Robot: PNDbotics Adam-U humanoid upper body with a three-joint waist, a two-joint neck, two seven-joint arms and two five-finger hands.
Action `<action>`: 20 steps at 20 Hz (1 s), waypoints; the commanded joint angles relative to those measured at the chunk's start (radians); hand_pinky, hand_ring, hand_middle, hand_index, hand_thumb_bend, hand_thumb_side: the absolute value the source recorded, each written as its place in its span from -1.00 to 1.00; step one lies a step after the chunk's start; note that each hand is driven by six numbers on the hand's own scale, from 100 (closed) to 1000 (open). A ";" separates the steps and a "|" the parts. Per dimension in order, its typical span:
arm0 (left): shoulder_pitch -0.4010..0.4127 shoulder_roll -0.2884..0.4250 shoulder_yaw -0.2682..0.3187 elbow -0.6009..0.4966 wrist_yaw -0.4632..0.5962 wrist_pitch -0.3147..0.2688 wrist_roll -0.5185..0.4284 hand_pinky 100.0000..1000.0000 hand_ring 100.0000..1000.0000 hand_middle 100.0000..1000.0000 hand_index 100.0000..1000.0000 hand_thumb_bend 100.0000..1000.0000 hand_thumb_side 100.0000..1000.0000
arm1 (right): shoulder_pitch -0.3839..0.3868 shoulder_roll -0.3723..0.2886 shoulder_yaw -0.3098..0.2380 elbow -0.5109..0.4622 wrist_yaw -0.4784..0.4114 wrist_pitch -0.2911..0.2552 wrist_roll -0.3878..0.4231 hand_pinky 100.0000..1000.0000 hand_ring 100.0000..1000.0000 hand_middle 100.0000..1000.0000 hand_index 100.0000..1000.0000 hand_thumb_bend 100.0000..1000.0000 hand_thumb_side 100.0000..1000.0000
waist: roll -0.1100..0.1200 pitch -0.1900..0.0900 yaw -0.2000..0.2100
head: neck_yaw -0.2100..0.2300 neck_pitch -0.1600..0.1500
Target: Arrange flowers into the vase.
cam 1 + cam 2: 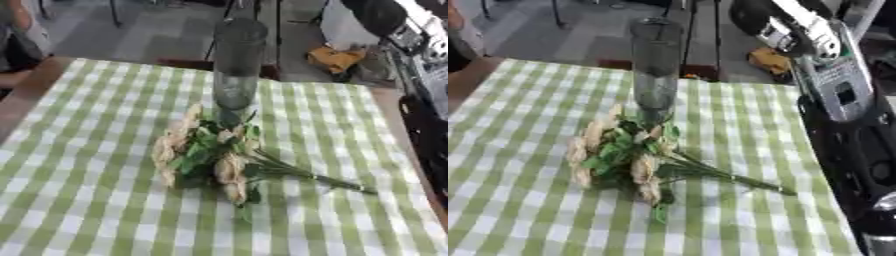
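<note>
A tall glass vase [236,65] stands upright on the green checked cloth [87,200]. The flowers [214,155], a cream bunch with green leaves, lie flat just in front of the vase, stems [324,179] pointing right. The right arm [833,85] rises right of the vase; only the right hand shows, so the left hand's fingers cannot be told.

A staged indoor work area, dressed like a home dining spot: the tabletop [79,200] wears a green-and-white checked cloth. Behind it lie a grey tiled floor [149,35], thin metal furniture legs [114,12] and an orange object [335,58] left on the floor.
</note>
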 commanded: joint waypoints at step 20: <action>0.000 0.024 -0.002 -0.014 0.006 0.008 0.000 0.27 0.71 0.85 1.00 -1.00 0.74 | 0.103 -0.115 0.046 0.166 0.319 -0.347 0.081 0.55 0.76 0.71 0.92 0.19 1.00 | 0.001 -0.022 -0.033 | 0.018 -0.019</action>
